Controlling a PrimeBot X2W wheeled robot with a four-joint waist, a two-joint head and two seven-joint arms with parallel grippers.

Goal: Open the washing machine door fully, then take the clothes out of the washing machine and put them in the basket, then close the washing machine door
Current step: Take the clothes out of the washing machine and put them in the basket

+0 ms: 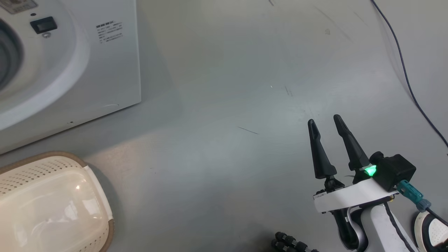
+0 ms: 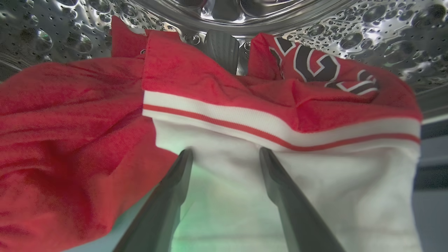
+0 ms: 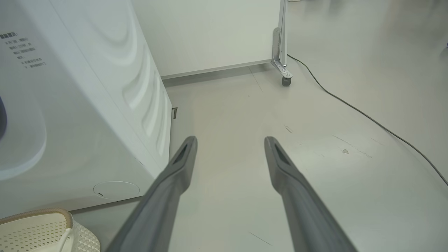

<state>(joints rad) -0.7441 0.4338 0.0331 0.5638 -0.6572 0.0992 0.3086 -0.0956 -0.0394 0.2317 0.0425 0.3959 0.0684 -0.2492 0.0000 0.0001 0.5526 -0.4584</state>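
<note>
Left wrist view: the left claw (image 2: 225, 151) is inside the steel drum (image 2: 385, 24) of the washing machine (image 1: 105, 70). The clothes (image 2: 217, 80) crowd the frame, so the bottom of the drum is hidden and its dimpled, perforated wall shows along the top edge. How many garments lie there cannot be told. The claw's two dark fingers are spread wide with nothing pinched between them. Their tips sit against a white panel just below a white-and-red striped band, and a green glow falls on the cloth between them. At upper right, dark numerals outlined in white are folded into the red fabric and cannot be read.

Head view: the right claw (image 1: 324, 120) is at lower right, fingers apart and holding nothing, over bare grey floor (image 1: 227, 105), with a green light at its base. The basket (image 1: 52, 196), cream with a brown rim, is cut off by the lower left corner. It stands on the floor just in front of the washing machine, whose white front is cut off at upper left. A sliver of the grey rubber ring (image 1: 7, 56) shows at the left edge, beside a small black latch slot (image 1: 43, 25). A block of small dark print (image 1: 110, 32) on the front panel is too fine to read. A dark cable (image 1: 402, 63) crosses the floor at far right.
</note>
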